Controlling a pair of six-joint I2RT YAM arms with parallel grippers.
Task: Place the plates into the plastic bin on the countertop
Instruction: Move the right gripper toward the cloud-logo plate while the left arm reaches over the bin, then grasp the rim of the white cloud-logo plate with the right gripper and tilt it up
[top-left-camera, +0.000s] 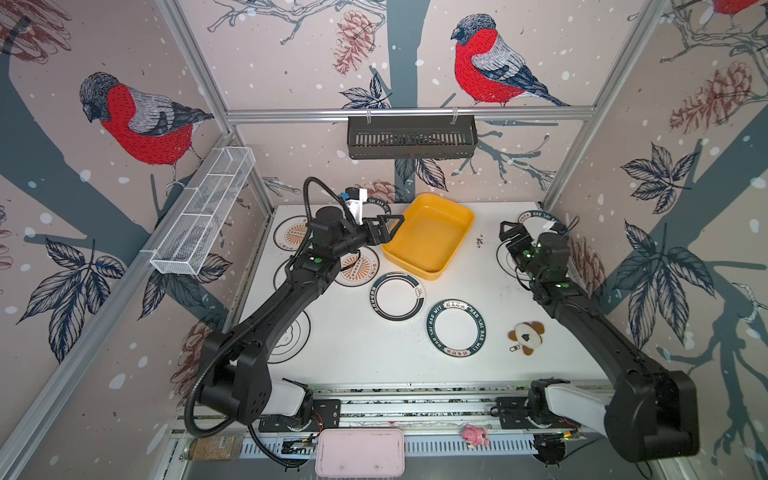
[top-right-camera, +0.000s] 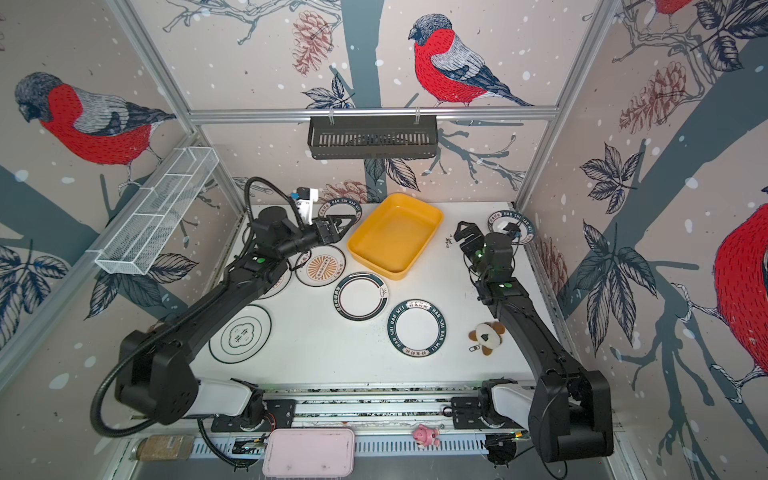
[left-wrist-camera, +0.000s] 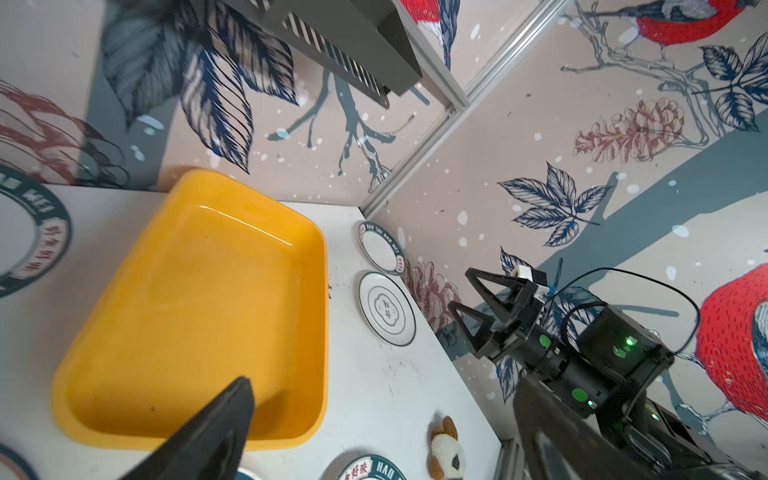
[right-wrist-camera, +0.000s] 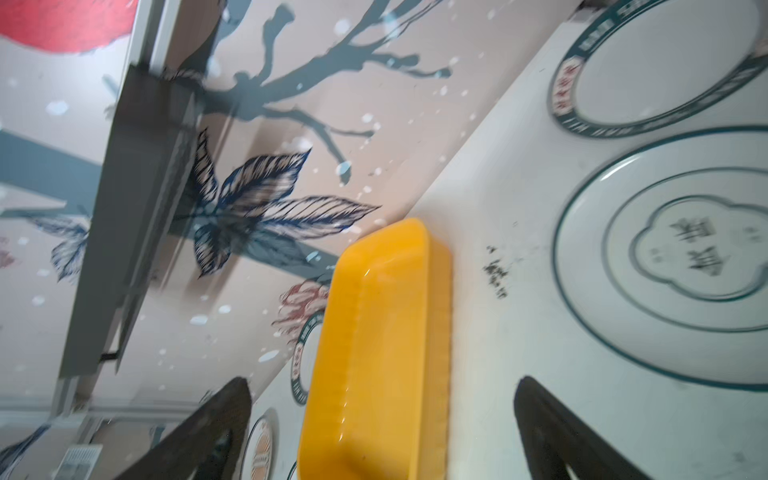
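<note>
The plastic bin (top-left-camera: 428, 239) is a shallow yellow tray at the back middle of the white countertop (top-left-camera: 365, 353), and it holds nothing. Several plates lie flat around it: three green-rimmed (top-left-camera: 397, 296) (top-left-camera: 456, 328), three with orange sunbursts (top-left-camera: 291, 233) (top-right-camera: 324, 266), and a black-ringed one (top-right-camera: 240, 333) partly under the left arm. Another green-rimmed plate (top-left-camera: 536, 218) and a ringed plate (left-wrist-camera: 386, 308) lie at the far right. My left gripper (top-left-camera: 392, 228) hovers open at the bin's left rim. My right gripper (top-left-camera: 509, 233) hangs open over the ringed plate, right of the bin.
A brown-and-white plush keychain (top-left-camera: 527, 337) lies near the right arm. A black slotted basket (top-left-camera: 411, 137) hangs on the back wall and a white wire basket (top-left-camera: 203, 212) on the left wall. A pink tray (top-left-camera: 359, 453) and pink toy (top-left-camera: 475, 435) sit at the front rail.
</note>
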